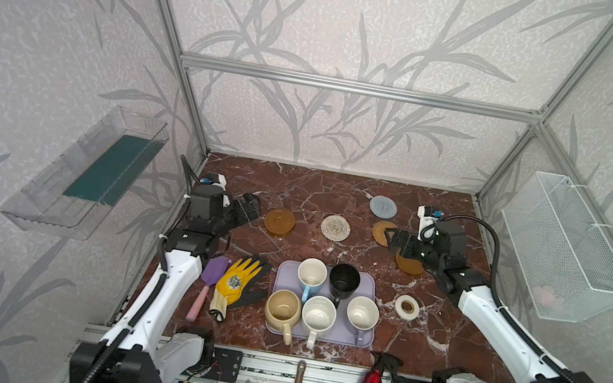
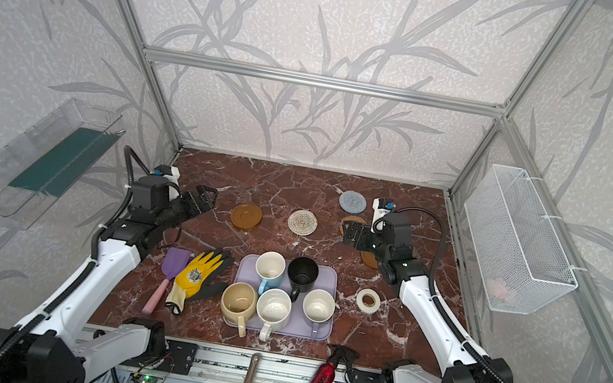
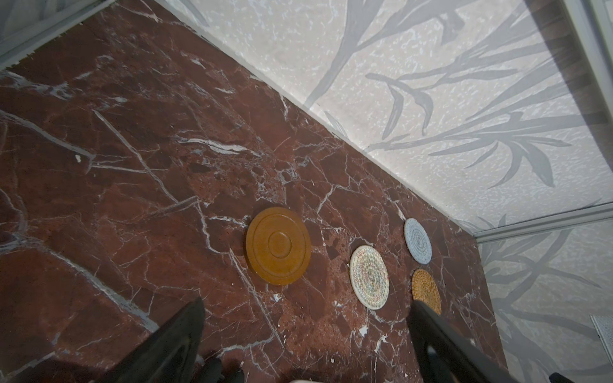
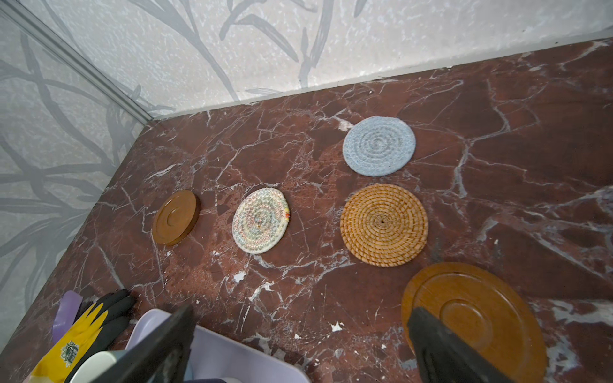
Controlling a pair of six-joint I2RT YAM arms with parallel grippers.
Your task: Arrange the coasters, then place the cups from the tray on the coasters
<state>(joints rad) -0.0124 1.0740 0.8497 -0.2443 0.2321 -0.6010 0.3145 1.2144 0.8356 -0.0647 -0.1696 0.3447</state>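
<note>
Behind the tray (image 1: 363, 339), the left pincer (image 1: 252, 209) and right pincer (image 1: 391, 241) both stand open and empty among the coasters (image 1: 335, 227) on the counter (image 1: 297, 187); cups (image 1: 318, 316) fill the tray.

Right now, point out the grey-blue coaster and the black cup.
grey-blue coaster (image 4: 378, 146): right wrist view, its woven centre.
black cup (image 1: 344, 279): in a top view, its dark inside.
</note>
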